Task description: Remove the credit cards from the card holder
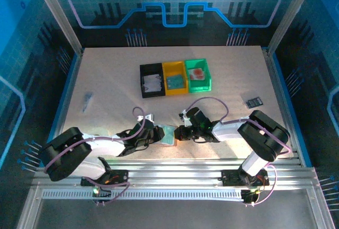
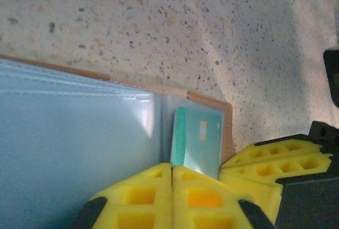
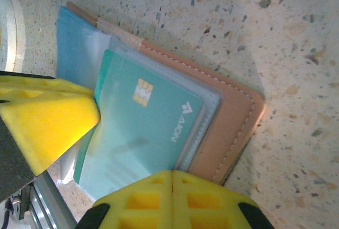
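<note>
Reading the teal card (image 3: 148,128) first, we make out "AION" in white beside a chevron mark, with a gold chip near its other end. It sits in a clear, glossy pocket (image 3: 211,104) of the holder (image 3: 233,117), which lies on the table (image 1: 106,80) close to the arms' edge, between the two grippers. The holder's cover is tan and leather-like, with a stitched border and a rounded corner; its other pockets are smooth pale blue plastic. The table is matt and speckled like stone.

The left gripper (image 2: 172,178) has its yellow, waffle-moulded pads pressed together with no gap, at the holder's edge by the card; we cannot tell whether they pinch anything. The right gripper (image 3: 172,178) has its pads together likewise, at the holder's near edge over the card's end. The two grippers are just beside each other.

Well behind stand a black bin (image 1: 142,80), a yellow bin (image 1: 174,63) and a green bin (image 1: 208,75) in a row, with bare table between them and the holder
</note>
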Tool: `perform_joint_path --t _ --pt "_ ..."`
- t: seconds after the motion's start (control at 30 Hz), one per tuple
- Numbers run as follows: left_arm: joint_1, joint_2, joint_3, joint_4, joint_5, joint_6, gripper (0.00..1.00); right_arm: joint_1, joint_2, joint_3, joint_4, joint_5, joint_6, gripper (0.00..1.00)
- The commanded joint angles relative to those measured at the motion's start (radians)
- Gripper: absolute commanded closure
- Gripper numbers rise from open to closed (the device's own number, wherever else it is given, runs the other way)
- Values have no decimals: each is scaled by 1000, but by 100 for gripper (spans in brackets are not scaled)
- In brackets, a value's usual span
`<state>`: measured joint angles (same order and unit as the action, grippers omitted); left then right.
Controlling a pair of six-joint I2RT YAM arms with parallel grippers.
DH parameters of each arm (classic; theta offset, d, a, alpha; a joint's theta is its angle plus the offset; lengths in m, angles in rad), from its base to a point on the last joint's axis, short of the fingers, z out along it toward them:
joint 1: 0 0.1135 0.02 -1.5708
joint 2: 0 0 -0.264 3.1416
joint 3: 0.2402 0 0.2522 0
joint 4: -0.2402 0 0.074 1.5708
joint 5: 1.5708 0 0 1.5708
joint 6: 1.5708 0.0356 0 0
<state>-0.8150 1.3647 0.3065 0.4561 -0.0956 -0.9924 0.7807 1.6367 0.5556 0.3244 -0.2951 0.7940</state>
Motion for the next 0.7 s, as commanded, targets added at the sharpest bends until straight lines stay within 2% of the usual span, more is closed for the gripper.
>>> perform_joint_path --t 0.0,0.33,0.67 --pt "-24 -29 18 207 162 -13 100 55 74 -17 -8 27 -1 100" --pt "3 -80 -20 186 177 5 100 54 50 -25 -30 49 -7 100" --pt "58 -191 -39 51 198 55 100 40 49 -26 -49 72 -6 100"
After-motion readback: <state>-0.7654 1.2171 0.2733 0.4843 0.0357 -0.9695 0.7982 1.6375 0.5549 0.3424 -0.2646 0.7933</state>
